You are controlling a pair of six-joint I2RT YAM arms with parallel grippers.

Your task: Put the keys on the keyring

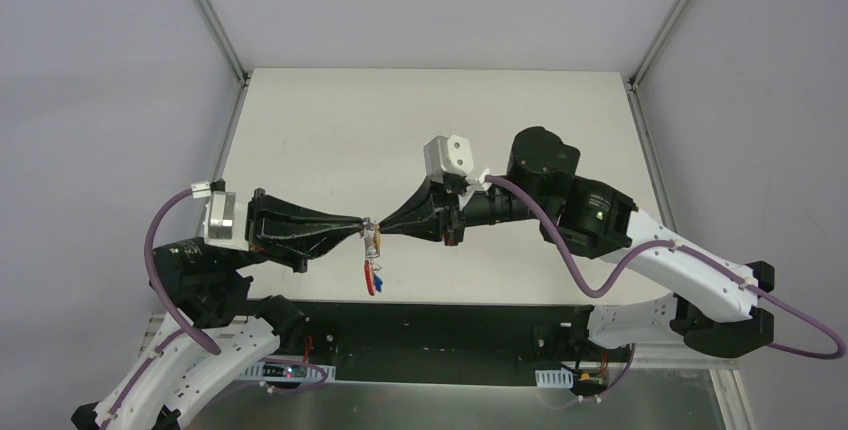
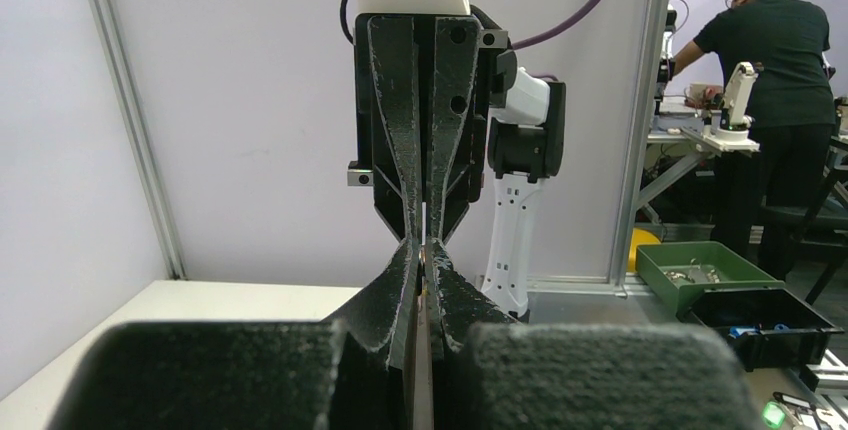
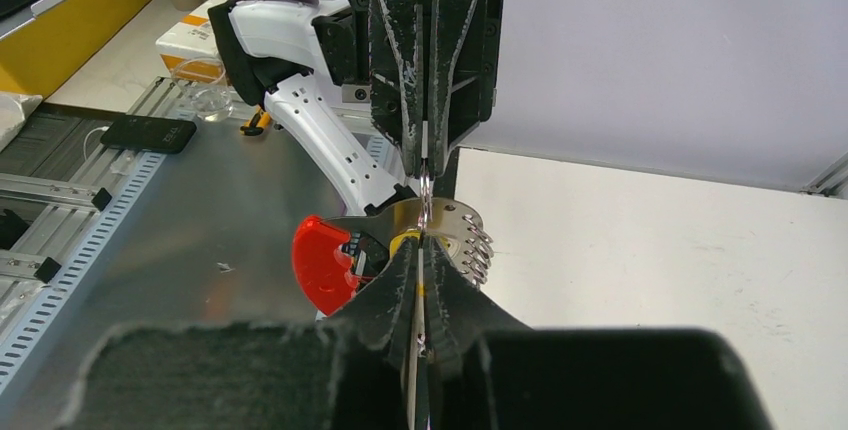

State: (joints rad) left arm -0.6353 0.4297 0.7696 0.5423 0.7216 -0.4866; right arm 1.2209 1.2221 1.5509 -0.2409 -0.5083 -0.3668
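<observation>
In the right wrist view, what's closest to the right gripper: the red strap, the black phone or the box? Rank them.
1. Red strap, just left of the right gripper.
2. Black phone, far left.
3. Box, beyond the phone.
</observation>
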